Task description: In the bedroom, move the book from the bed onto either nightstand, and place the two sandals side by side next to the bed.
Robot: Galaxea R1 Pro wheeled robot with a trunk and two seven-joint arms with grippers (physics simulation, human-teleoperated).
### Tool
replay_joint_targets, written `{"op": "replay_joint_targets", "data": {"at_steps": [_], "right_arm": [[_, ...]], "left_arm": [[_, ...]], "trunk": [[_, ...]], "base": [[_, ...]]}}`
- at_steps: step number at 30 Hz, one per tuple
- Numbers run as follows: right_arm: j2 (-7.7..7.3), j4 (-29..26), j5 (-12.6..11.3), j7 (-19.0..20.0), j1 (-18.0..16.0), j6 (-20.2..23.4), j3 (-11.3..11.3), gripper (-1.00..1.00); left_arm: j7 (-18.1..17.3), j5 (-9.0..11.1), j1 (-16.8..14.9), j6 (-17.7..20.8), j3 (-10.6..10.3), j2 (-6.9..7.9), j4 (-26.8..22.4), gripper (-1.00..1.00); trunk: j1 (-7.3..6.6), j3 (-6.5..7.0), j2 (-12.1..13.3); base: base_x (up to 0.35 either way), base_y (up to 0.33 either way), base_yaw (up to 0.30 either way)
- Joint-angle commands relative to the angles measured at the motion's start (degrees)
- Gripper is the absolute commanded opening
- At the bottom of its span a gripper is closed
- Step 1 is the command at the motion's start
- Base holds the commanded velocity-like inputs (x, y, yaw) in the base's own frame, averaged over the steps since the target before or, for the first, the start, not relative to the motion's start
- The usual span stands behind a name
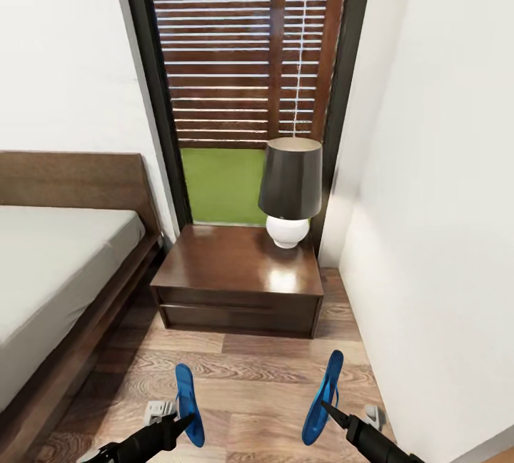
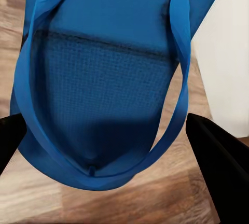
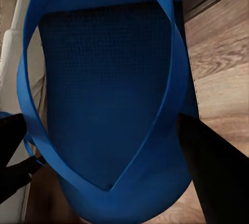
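Note:
I hold a bright blue sandal in each hand, low over the wood floor in front of the nightstand. My left gripper is shut on the left sandal, which stands on edge. My right gripper is shut on the right sandal, also on edge. Up close, the left sandal sits between the black fingers, straps facing the camera. The right sandal likewise lies between its fingers. The bed runs along the left. The book is out of view.
A black-shaded lamp with a white base stands on the nightstand's right rear corner. Behind it is a tall black-framed window. A white wall closes the right side. The plank floor forms a narrow strip between bed and wall.

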Motion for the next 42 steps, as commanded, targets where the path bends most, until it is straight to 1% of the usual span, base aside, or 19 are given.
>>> {"op": "replay_joint_targets", "data": {"at_steps": [1, 6, 12, 20, 25, 42], "right_arm": [[-0.02, 0.0, -0.2, 0.2, 0.0, 0.0, 0.1, -1.0], [-0.02, 0.0, -0.2, 0.2, 0.0, 0.0, 0.1, -1.0], [-0.02, 0.0, -0.2, 0.2, 0.0, 0.0, 0.1, -1.0], [-0.02, 0.0, -0.2, 0.2, 0.0, 0.0, 0.1, -1.0], [-0.02, 0.0, -0.2, 0.2, 0.0, 0.0, 0.1, -1.0], [-0.02, 0.0, -0.2, 0.2, 0.0, 0.0, 0.1, -1.0]], "left_arm": [[-0.1, -0.6, 0.0, -0.3, 0.5, 0.0, 0.0, -1.0], [-0.1, -0.6, 0.0, -0.3, 0.4, 0.0, 0.0, -1.0], [-0.1, -0.6, 0.0, -0.3, 0.4, 0.0, 0.0, -1.0], [-0.1, -0.6, 0.0, -0.3, 0.4, 0.0, 0.0, -1.0], [-0.1, -0.6, 0.0, -0.3, 0.4, 0.0, 0.0, -1.0], [-0.1, -0.6, 0.0, -0.3, 0.4, 0.0, 0.0, -1.0]], "trunk": [[-0.01, -0.05, 0.0], [-0.01, -0.05, 0.0], [-0.01, -0.05, 0.0], [-0.01, -0.05, 0.0], [-0.01, -0.05, 0.0], [-0.01, -0.05, 0.0]], "base": [[0.003, 0.0, 0.211], [0.001, -0.024, 0.211], [0.0, -0.218, 0.211], [0.0, -0.052, 0.211], [0.0, -0.174, 0.211], [0.0, -0.009, 0.21]]}}
